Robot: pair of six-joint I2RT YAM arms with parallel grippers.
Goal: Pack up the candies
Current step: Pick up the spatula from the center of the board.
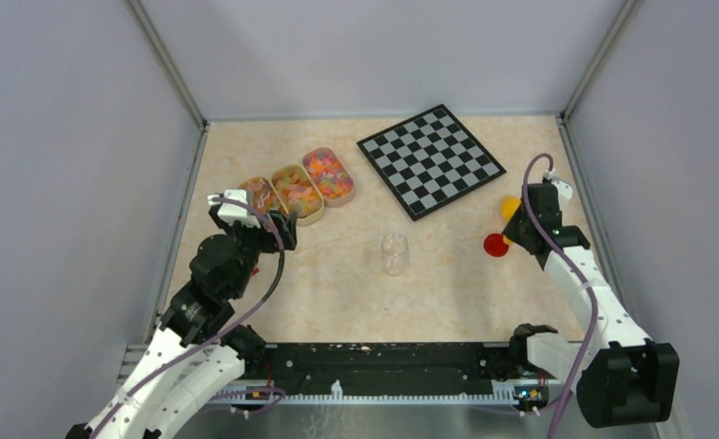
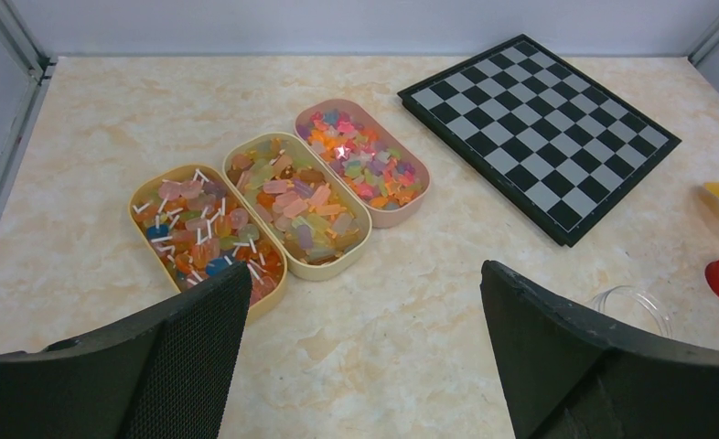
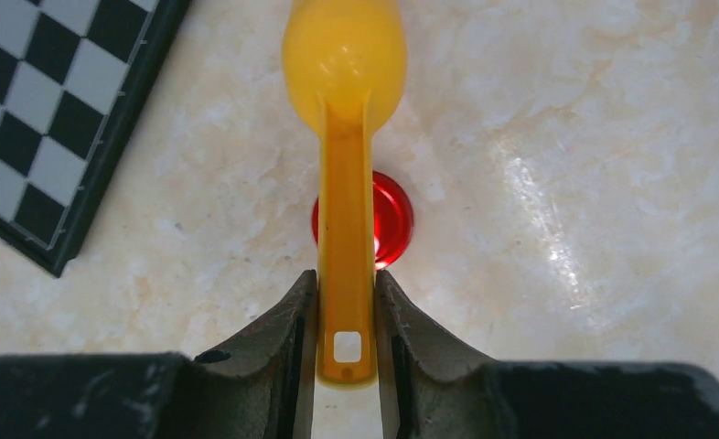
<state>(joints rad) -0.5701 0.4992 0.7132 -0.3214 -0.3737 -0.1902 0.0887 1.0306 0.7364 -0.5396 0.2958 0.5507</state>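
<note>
Candies [image 2: 292, 197]: many small loose sweets in orange, yellow, pink, red, green and blue. They fill three shallow oval trays set side by side at the left rear of the marbled beige tabletop [image 1: 338, 293]. These are a yellow tray [image 2: 134, 212], a cream tray [image 2: 338, 270] and a pink tray [image 2: 420, 197]. Neighbouring trays touch along their long sides. No candy seen outside the trays.

My left fingers [image 2: 191, 357] stand spread wide apart with nothing between them. They hang above the tabletop, just beside the near end of the yellow tray.

My right fingers [image 3: 273, 357] are closed on the flat handle of the yellow-orange plastic scoop [image 3: 342, 55], pinching it near its end hole. The bowl points away from me, near the right edge of the tabletop.

The round red lid [image 3: 392, 219] lies flat on the tabletop. In my right wrist view the scoop handle crosses over it; I cannot tell whether they touch.

The small clear jar [image 1: 394, 253] stands upright and uncapped mid-tabletop, well apart from the trays and from the lid.

The black-and-grey chessboard [image 1: 431, 161] lies flat at the rear, right of the pink tray.
</note>
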